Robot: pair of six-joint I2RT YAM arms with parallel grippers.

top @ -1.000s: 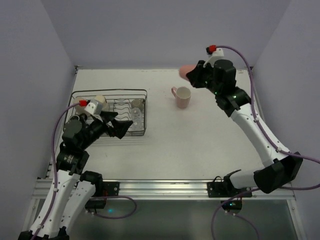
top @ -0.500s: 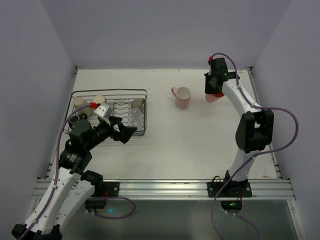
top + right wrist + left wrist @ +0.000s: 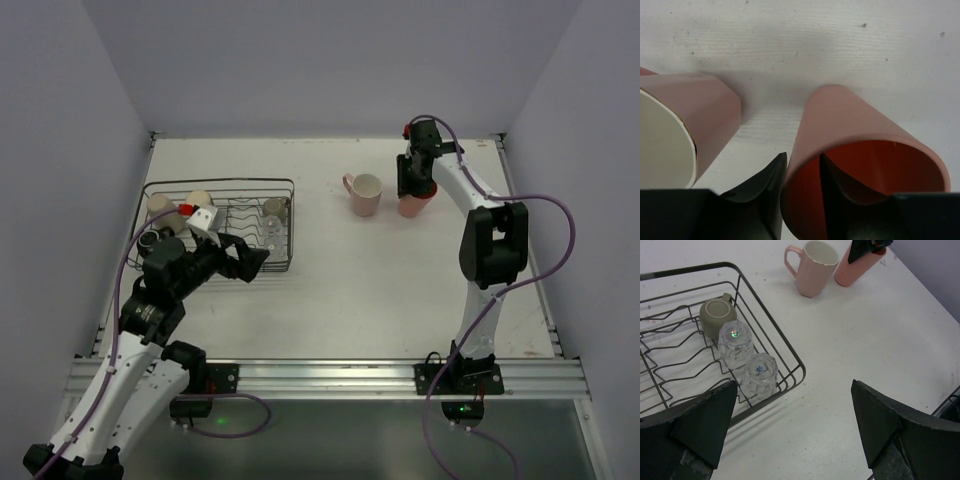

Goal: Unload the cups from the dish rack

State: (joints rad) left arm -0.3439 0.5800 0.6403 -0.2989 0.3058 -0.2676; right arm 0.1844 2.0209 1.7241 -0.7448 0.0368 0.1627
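Dish rack (image 3: 765,322) holds an olive mug (image 3: 717,314) and two upside-down clear glasses (image 3: 736,345) at its right end; well right of it stand an empty pink mug (image 3: 364,194) and a salmon tumbler (image 3: 412,204), right gripper (image 3: 801,172) opening astride the tumbler's wall, left gripper (image 3: 794,390) spread wide above the rack's near-right corner.
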